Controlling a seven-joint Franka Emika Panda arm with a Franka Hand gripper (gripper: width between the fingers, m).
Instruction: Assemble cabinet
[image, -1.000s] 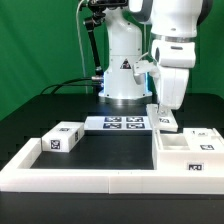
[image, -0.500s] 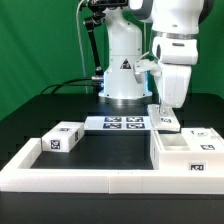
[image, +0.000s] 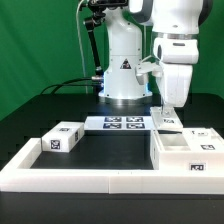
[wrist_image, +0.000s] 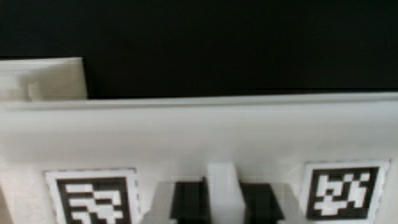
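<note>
Looks like a robot lab, not a home: has a big white robot arm (image: 176, 40) on a black counter (image: 60, 108), a green curtain (image: 35, 50) hung behind, and black-and-white square tags on the marker board (image: 122, 124) and white blocks (image: 60, 138).

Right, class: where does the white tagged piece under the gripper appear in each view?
Exterior view: white piece just under the gripper, beside the marker board.
Wrist view: the white piece apparently fills much of the frame close up, two tags showing.
Shared landmark: the black table behind it.
</note>
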